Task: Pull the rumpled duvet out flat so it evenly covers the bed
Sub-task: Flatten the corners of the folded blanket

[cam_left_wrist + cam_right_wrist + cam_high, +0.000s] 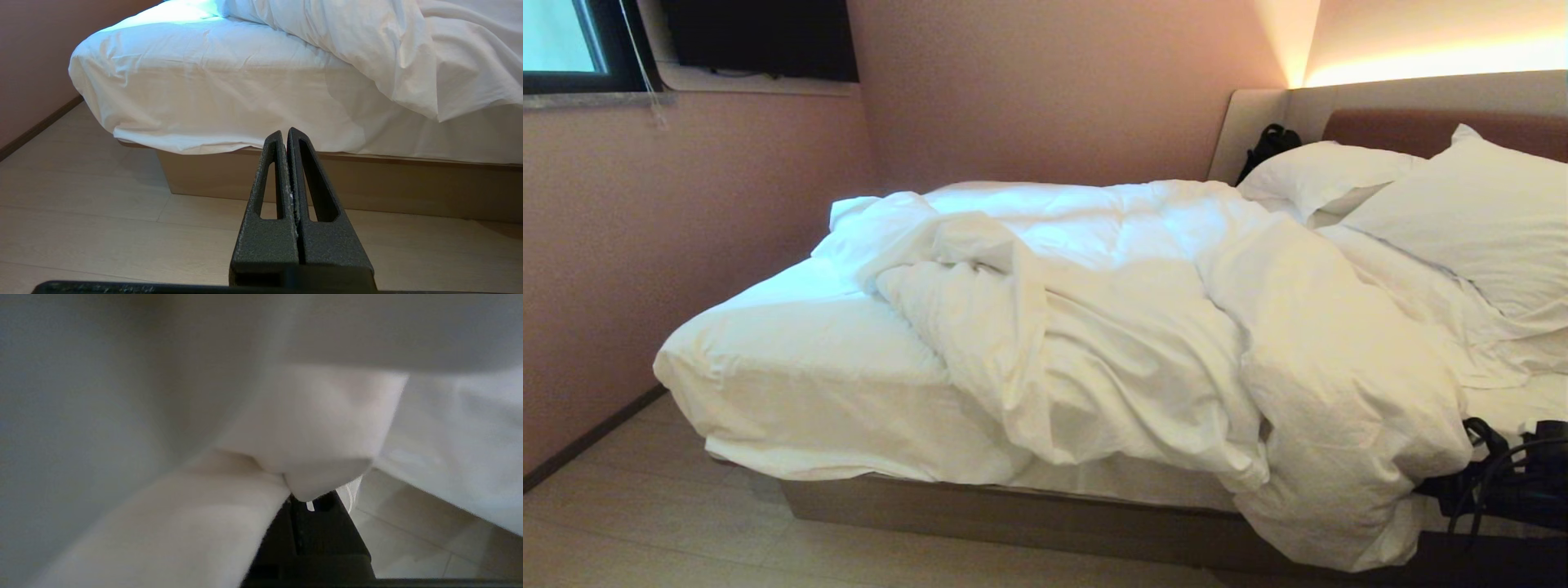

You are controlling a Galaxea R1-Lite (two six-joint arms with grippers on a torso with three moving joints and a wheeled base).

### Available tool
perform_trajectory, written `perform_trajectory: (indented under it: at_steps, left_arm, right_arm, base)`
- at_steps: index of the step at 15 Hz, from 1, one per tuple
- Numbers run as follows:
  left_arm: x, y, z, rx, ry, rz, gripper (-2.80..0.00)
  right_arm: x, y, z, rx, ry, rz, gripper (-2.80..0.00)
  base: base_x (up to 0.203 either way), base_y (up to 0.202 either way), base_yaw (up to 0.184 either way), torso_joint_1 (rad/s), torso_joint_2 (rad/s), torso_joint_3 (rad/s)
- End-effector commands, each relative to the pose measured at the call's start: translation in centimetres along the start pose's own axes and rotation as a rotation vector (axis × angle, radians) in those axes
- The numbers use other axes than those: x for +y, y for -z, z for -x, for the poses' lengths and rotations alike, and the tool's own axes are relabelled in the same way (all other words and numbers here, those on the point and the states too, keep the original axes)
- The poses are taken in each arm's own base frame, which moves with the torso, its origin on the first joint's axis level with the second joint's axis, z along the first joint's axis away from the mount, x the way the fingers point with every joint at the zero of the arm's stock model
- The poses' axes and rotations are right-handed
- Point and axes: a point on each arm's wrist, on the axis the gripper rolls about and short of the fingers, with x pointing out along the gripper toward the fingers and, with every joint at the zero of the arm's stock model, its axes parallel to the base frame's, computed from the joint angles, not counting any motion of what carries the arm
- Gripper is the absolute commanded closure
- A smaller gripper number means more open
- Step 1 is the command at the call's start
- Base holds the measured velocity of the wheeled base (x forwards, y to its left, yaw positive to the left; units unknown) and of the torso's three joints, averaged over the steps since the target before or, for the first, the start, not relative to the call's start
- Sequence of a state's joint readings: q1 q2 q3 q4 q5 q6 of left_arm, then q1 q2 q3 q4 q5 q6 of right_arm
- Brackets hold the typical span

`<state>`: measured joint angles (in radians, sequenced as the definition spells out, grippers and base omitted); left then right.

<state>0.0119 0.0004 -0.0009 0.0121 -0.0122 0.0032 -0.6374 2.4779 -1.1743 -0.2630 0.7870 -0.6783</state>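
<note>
The right gripper (314,498) is buried in white cloth at the near edge of the bed (1029,514), close to its head end. Its dark fingers are pressed together with a fold of the duvet (1143,343) pinched between them; the fabric bunches right at the tips and drapes over most of the gripper body, so only a dark wedge of it shows. From above, just the black arm and its cables (1503,482) peek out from under the hanging cloth at that edge.

The left gripper (288,134) hangs low over the pale wooden floor (102,228), well apart from the bedding, pointing at the bed's brown-grey base. Its two fingers are pressed flat together with nothing between them.

The duvet lies heaped across the middle of the mattress, thick and heavily creased. One big lobe spills over the near edge and hangs down past the base toward the floor, just beside the right arm. Its far side reaches the wall edge of the bed. The foot end of the mattress is uncovered, showing only the fitted sheet (792,359) drawn over the corner. Two white pillows (1478,220) rest at the head end against the padded headboard (1421,122), with a dark bag (1270,147) in the far corner beside them.
</note>
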Motion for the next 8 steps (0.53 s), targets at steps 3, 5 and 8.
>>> perform_trajectory:
  at_steps: [3, 5, 8]
  left_arm:
    - [0.0, 0.0, 0.0, -0.001, 0.000, 0.000, 0.00]
    - [0.0, 0.0, 0.0, -0.001, 0.000, 0.000, 0.00]
    - [0.0, 0.0, 0.0, 0.001, 0.000, 0.000, 0.00]
  right_arm:
    - [0.7, 0.7, 1.7, 0.006, 0.005, -0.037, 0.00]
    - [-0.3, 1.6, 4.5, -0.011, 0.063, -0.085, 0.00]
    - [-1.5, 2.3, 9.1, -0.038, 0.148, -0.207, 0.00]
  base:
    - [0.000, 0.000, 0.000, 0.000, 0.00, 0.000]
    - [0.000, 0.000, 0.000, 0.000, 0.00, 0.000]
    - [0.000, 0.000, 0.000, 0.000, 0.00, 0.000]
